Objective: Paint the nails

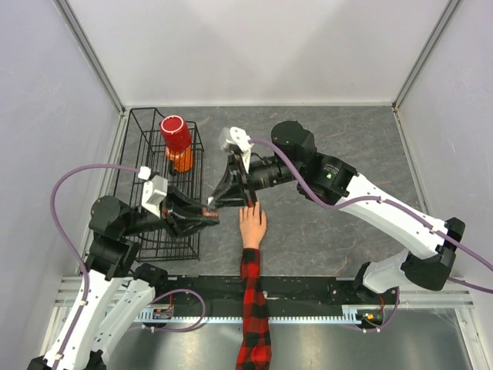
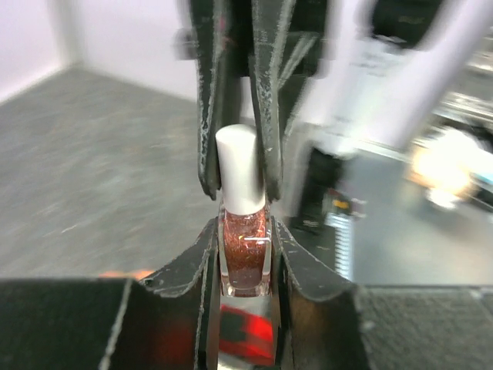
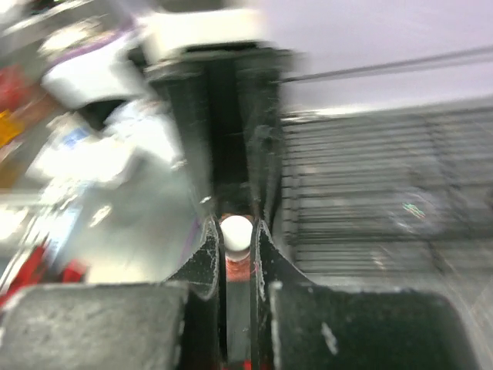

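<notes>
Our left jaws clamp the polish bottle (image 2: 245, 266) steady so our right jaws, closed on its white cap (image 2: 241, 173), can twist it off; the nails (image 1: 254, 206) lie nearby on the table (image 1: 347, 139).

Grey mottled table (image 1: 347, 131); black wire basket (image 1: 173, 243) at left; mannequin hand (image 1: 252, 225) at centre, plaid sleeve (image 1: 253, 308) toward near edge.

My left arm (image 1: 115, 304) and right arm (image 1: 393, 220) wear white shells, black joints and purple cable (image 1: 65, 185); left hand (image 2: 245, 235) and right hand (image 3: 235, 231) have scuffed black fingers (image 2: 308, 270).
</notes>
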Available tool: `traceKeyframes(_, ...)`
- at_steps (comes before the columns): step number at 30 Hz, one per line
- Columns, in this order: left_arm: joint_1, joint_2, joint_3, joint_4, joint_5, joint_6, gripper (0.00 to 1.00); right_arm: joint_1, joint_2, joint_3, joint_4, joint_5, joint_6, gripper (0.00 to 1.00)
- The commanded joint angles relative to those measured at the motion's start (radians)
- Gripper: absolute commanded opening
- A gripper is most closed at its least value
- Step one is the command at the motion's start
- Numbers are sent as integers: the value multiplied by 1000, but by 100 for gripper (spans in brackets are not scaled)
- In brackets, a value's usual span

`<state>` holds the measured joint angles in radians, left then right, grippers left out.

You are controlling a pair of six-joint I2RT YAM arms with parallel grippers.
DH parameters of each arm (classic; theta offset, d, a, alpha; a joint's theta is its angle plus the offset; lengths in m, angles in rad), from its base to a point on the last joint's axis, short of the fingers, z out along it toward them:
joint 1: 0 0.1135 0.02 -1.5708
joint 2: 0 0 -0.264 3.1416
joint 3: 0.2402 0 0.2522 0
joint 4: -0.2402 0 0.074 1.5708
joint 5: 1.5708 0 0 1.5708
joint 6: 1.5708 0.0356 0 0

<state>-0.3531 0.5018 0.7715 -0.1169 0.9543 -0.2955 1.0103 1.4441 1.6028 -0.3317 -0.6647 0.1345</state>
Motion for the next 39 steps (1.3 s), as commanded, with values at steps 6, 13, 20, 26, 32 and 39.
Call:
traceKeyframes(6, -4, 14, 29, 272, 305, -173, 2, -45, -13, -95, 112, -584, -78, 0)
traceKeyframes(13, -4, 27, 92, -41, 48, 87, 2, -68, -39, -90, 85, -252, 25, 60)
traceKeyframes(20, -4, 11, 78, -147, -182, 213, 2, -68, -76, -44, -1, 144, 135, 90)
traceKeyframes(26, -4, -28, 52, -132, -267, 226, 2, -41, -59, 9, -6, 241, 229, 85)
traceKeyframes(32, -4, -32, 41, -107, -255, 183, 2, 34, -28, 42, -7, 389, 223, 66)
traceKeyframes(39, -4, -31, 46, -102, -253, 171, 2, 54, 9, 71, -7, 392, 217, 54)
